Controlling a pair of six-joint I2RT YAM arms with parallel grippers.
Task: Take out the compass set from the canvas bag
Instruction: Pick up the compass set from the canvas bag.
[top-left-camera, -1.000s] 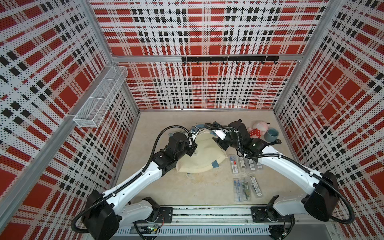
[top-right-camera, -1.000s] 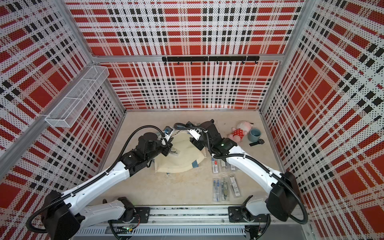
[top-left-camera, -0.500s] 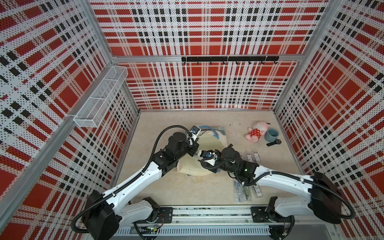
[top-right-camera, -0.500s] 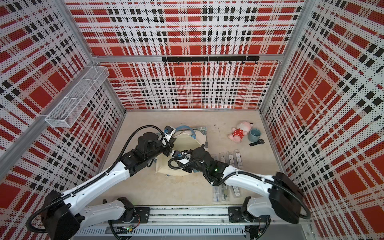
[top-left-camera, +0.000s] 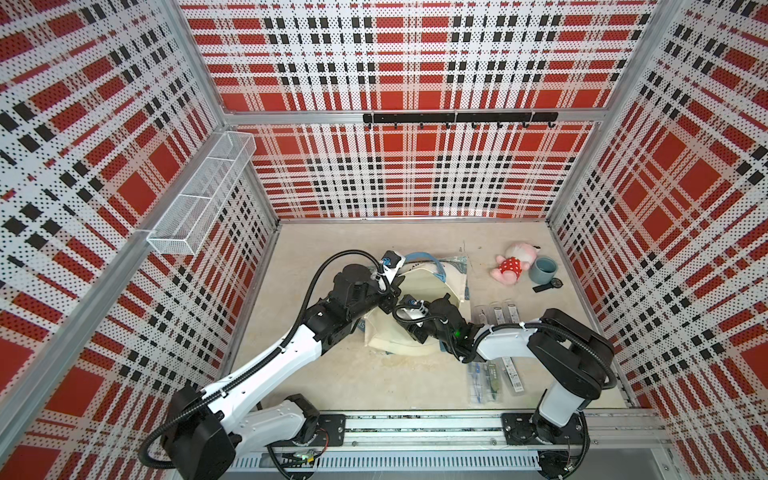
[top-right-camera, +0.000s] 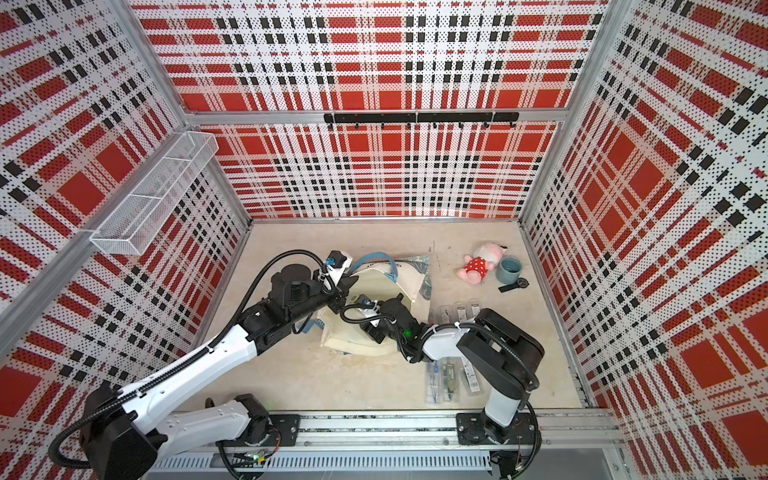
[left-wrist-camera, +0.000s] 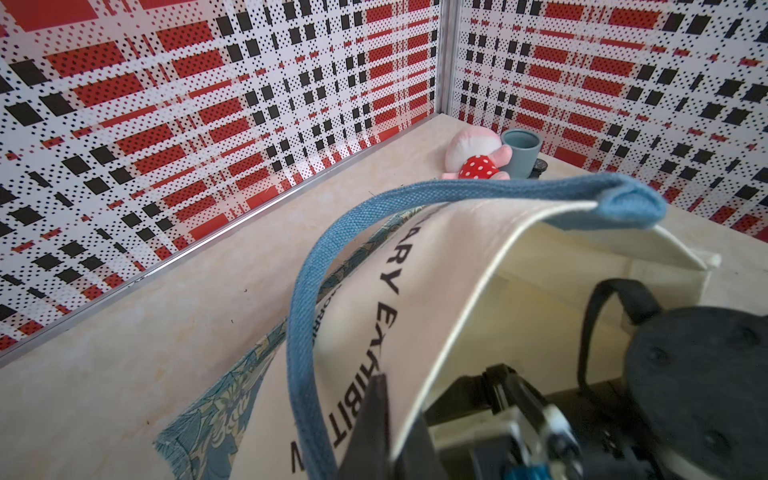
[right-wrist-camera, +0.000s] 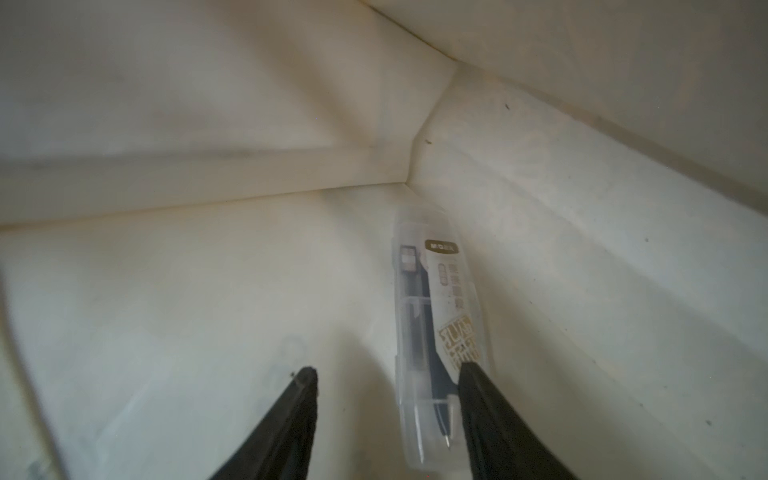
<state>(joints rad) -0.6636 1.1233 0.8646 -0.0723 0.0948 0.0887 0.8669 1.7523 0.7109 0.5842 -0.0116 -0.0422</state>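
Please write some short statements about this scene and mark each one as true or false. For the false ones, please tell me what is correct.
1. The right tool is inside the bag. True.
2. The right tool is shut on the compass set. False: its jaws stand open, and the set lies on the bag's floor, not clamped.
3. The left tool hangs open over the bare table. False: it is shut on the bag's rim and holds the mouth up.
4. The cup stands right beside the plush toy. True.
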